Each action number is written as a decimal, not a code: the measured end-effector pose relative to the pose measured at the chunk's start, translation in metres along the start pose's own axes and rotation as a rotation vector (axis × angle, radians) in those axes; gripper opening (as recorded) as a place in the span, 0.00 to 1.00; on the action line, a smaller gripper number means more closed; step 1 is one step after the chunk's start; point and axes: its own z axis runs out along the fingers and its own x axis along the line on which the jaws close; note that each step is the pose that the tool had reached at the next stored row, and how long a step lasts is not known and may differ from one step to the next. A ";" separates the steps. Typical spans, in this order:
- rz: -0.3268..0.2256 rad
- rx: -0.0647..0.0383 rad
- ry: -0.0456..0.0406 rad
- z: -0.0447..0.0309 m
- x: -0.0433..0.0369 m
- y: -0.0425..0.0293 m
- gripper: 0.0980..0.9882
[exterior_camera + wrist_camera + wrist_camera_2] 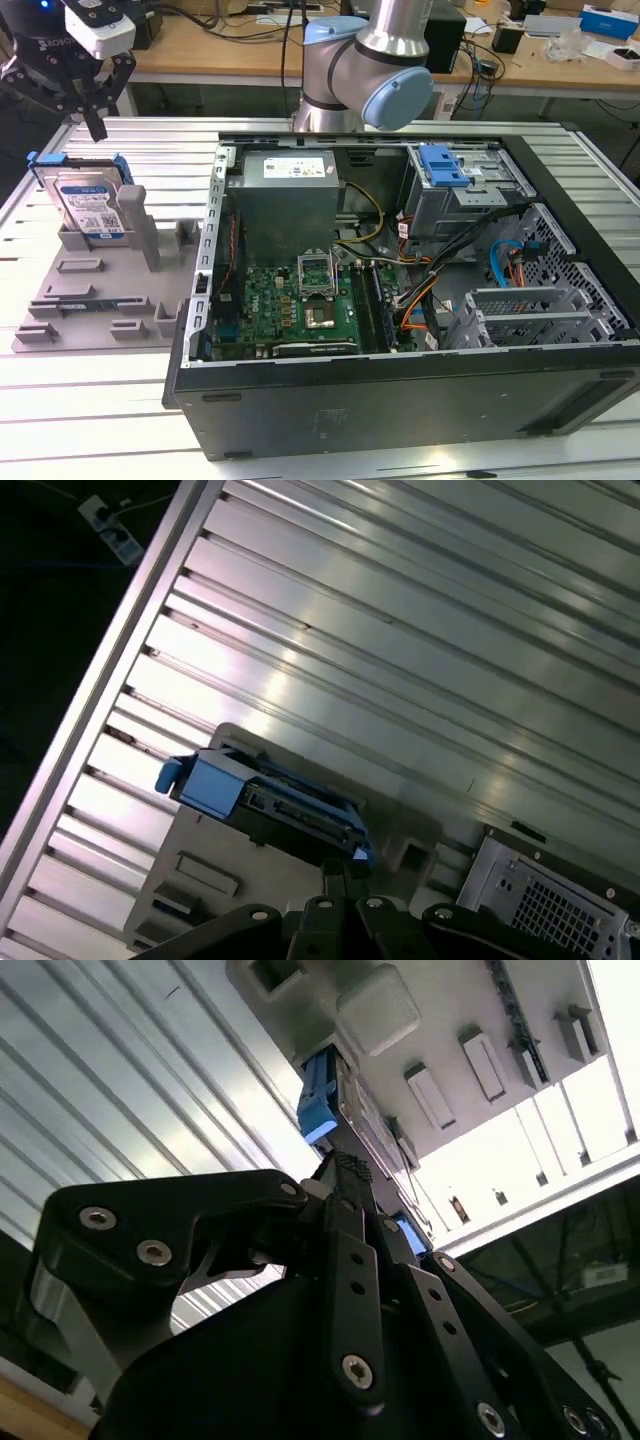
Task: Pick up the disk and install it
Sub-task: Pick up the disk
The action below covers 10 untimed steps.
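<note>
Bright overhead light; glare streaks on ribbed table.

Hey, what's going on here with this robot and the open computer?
The robot's gripper hangs just above the disk, which stands on edge in a grey holder on the exterior view's left. The disk has not yet been lifted or installed. The open computer case lies beside the holder, on the exterior view's right.
</note>
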 end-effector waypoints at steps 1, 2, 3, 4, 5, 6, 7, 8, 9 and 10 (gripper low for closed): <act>-0.018 0.000 0.0007 0.0000 0.0000 0.0000 0.01; -0.047 0.000 0.0020 0.0000 0.0000 0.0000 0.01; -0.070 0.000 0.0030 0.0001 0.0000 0.0000 0.01; -0.090 0.000 0.0039 0.0001 0.0000 0.0000 0.01; -0.124 0.000 0.0053 0.0001 0.0000 0.0000 0.01; -0.145 0.000 0.0062 0.0002 0.0000 0.0000 0.01; -0.165 0.000 0.0071 0.0002 0.0000 0.0000 0.01; -0.184 0.000 0.0080 0.0001 0.0000 -0.0001 0.01; -0.203 0.000 0.0088 0.0002 0.0000 -0.0001 0.01; -0.231 0.000 0.0100 0.0002 0.0000 0.0000 0.01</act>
